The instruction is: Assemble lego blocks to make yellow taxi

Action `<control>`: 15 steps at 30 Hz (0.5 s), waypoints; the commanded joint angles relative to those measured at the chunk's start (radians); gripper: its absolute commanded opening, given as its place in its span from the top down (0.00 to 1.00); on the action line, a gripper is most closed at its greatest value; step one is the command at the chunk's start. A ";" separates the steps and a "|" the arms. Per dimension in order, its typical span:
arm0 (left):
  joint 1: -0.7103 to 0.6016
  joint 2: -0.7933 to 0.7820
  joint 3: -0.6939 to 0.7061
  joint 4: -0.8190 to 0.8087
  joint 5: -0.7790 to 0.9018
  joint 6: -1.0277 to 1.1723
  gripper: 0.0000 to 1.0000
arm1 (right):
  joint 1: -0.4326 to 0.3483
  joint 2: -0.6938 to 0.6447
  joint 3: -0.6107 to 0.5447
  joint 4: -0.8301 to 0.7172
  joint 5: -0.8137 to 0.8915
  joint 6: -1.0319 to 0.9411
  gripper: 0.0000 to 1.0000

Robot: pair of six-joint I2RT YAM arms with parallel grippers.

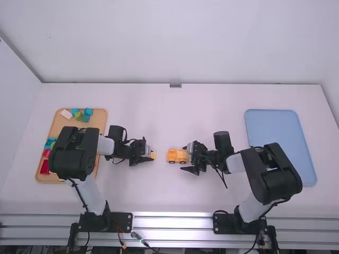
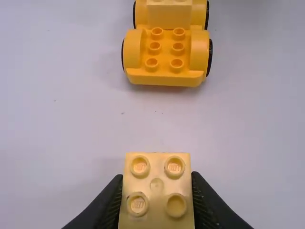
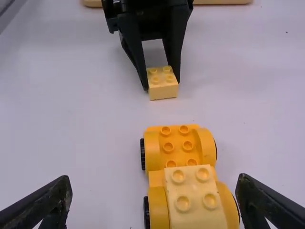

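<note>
Left gripper [image 3: 161, 85], clamped on a pale yellow block [image 2: 157, 185], studs up, and here's the car base [image 2: 164, 52] directly to its right, a small gap between! The base's long axis runs left to right, bare studs on the left end, facing that block; a second block [image 3: 195, 198] sits on the right half. Right gripper [image 3: 153, 195] is the nearer one, fingers apart, one either side of the base's right half. So the move looks like rightward, lift, line up, press onto those bare studs. Farther left, the tray [image 1: 59, 124] with spare blocks [image 1: 86, 112].
</note>
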 commanded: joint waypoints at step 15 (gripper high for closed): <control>0.002 0.003 0.025 -0.003 0.043 -0.112 0.91 | -0.032 0.102 0.040 0.076 -0.048 0.031 0.10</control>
